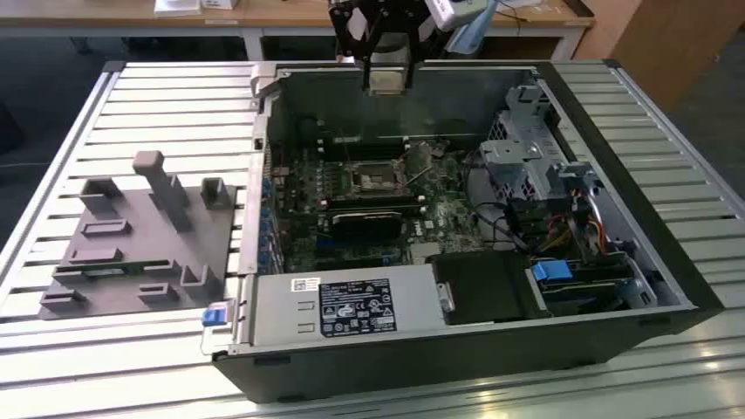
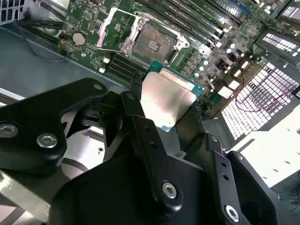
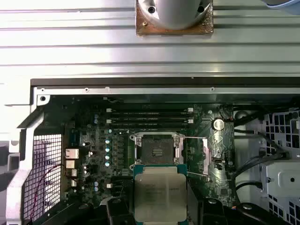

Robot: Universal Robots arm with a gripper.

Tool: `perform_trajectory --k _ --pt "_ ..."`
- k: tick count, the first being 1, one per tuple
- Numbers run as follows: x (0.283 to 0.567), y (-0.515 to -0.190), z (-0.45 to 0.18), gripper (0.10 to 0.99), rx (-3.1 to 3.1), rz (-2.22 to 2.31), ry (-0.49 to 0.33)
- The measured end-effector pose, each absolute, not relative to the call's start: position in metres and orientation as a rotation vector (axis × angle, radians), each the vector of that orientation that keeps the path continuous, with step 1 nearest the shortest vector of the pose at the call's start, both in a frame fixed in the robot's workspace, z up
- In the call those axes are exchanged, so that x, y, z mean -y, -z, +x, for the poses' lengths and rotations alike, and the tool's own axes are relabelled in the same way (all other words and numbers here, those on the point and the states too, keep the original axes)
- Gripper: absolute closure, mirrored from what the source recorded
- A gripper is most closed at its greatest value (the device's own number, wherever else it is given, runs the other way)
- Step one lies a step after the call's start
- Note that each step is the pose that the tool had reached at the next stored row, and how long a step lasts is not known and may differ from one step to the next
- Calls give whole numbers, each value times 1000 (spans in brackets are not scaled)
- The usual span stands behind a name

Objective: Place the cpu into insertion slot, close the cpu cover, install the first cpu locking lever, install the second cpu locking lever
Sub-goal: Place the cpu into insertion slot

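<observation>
Silver slats make up the table [image 1: 163, 105] I am working over, and a wooden desk [image 1: 291, 16] stands behind it. On the table lies a big black computer case [image 1: 652, 288] with its side off, so I can look right down on the green board [image 1: 303, 218] inside. Beside the case, on the exterior view's left, sits a grey plastic holder [image 1: 128, 244] with pegs and little pockets.

My pincer [image 1: 386, 78] hangs above the far wall of the case in the exterior view. It is closed tight on the chip [image 3: 159, 194], with a black finger [image 2: 145, 136] on each of two opposite edges. The chip is flat and square, with a pale silver face and a blue-green rim. It is up in the air and touches nothing but the pincer.

In the first wrist view the slot [image 3: 157, 150] sits on the board just past the chip. It is a small square with a dark middle, and I can see most of it. The cover [image 3: 206, 157] is flipped open and lies off to one side of the slot. Long black card holders [image 3: 150, 117] run side by side near the slot. A round silver battery [image 3: 218, 123] sits on the board close to the cover.
</observation>
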State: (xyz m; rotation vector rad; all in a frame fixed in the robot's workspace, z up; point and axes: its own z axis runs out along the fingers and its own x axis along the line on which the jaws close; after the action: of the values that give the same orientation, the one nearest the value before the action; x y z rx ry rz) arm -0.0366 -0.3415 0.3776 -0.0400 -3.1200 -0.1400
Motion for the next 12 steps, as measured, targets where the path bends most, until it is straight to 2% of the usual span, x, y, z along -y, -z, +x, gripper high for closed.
perform_trajectory --k 12 --pt "342 -378 -37 545 3120 -52 140"
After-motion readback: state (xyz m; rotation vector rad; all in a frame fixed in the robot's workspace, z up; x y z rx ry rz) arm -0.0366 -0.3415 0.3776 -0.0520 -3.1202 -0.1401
